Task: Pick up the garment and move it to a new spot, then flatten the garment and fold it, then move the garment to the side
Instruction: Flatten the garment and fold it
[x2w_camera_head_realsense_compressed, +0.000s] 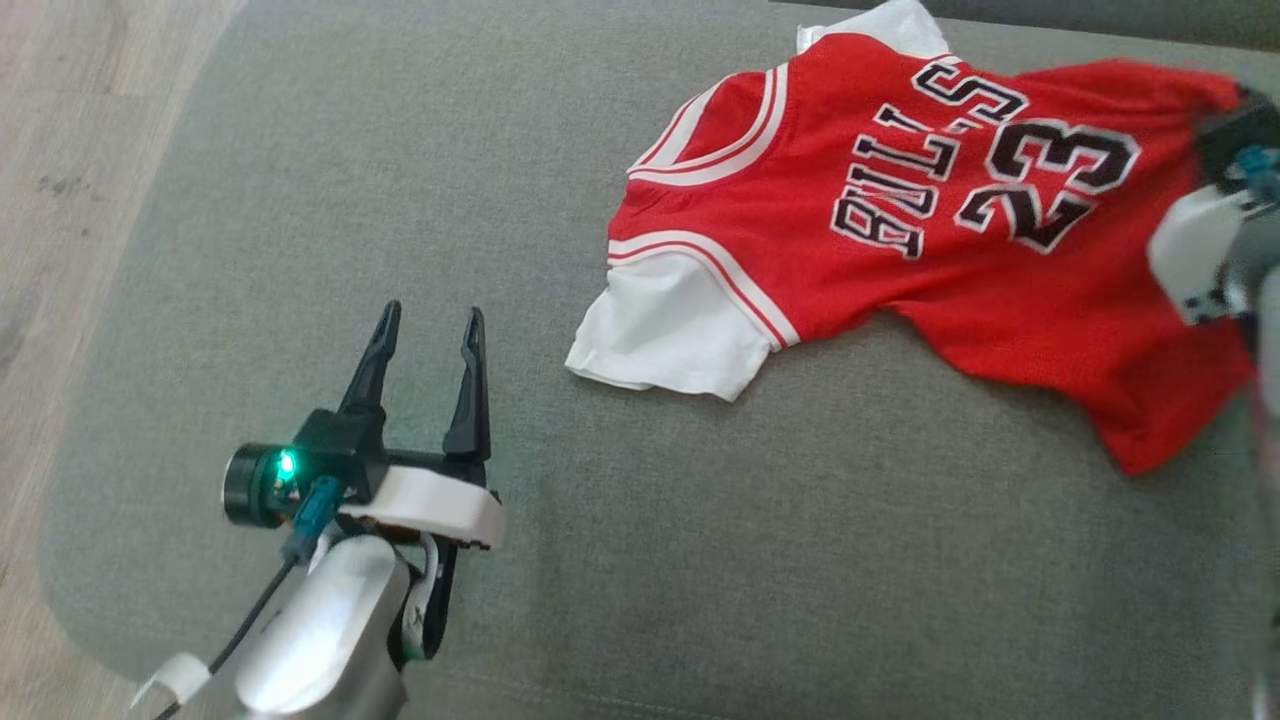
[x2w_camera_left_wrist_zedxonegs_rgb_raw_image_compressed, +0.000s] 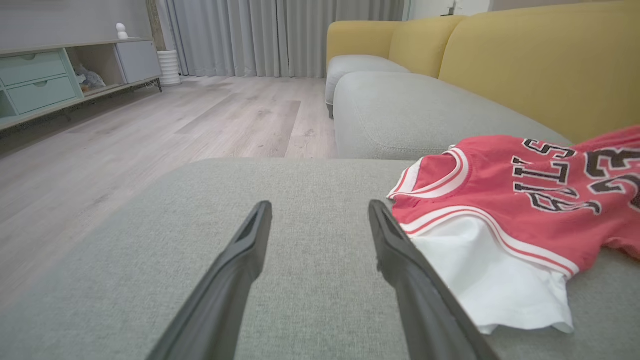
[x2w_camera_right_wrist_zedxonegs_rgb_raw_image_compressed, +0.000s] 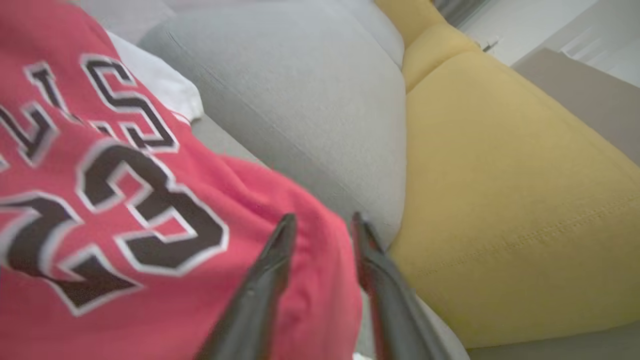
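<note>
The garment (x2w_camera_head_realsense_compressed: 900, 230) is a red jersey with white sleeves and black "BULLS 23" lettering. It lies spread and rumpled on the grey sofa seat (x2w_camera_head_realsense_compressed: 700, 560), at the upper right of the head view. My left gripper (x2w_camera_head_realsense_compressed: 432, 310) stands open over bare cushion, left of the near white sleeve (x2w_camera_left_wrist_zedxonegs_rgb_raw_image_compressed: 490, 280) and apart from it. In the left wrist view the left gripper (x2w_camera_left_wrist_zedxonegs_rgb_raw_image_compressed: 320, 205) has nothing between its fingers. My right gripper (x2w_camera_right_wrist_zedxonegs_rgb_raw_image_compressed: 322, 217) is at the jersey's far right edge. Its fingers stand a narrow gap apart with red cloth (x2w_camera_right_wrist_zedxonegs_rgb_raw_image_compressed: 125, 200) in between. That view is blurred, so a grip is unclear.
A yellow backrest (x2w_camera_right_wrist_zedxonegs_rgb_raw_image_compressed: 500, 175) runs close behind the right gripper. A second grey cushion (x2w_camera_left_wrist_zedxonegs_rgb_raw_image_compressed: 415, 110) lies beyond the jersey. Wooden floor (x2w_camera_head_realsense_compressed: 60, 200) drops off past the seat's left edge. A low cabinet (x2w_camera_left_wrist_zedxonegs_rgb_raw_image_compressed: 40, 80) stands across the room.
</note>
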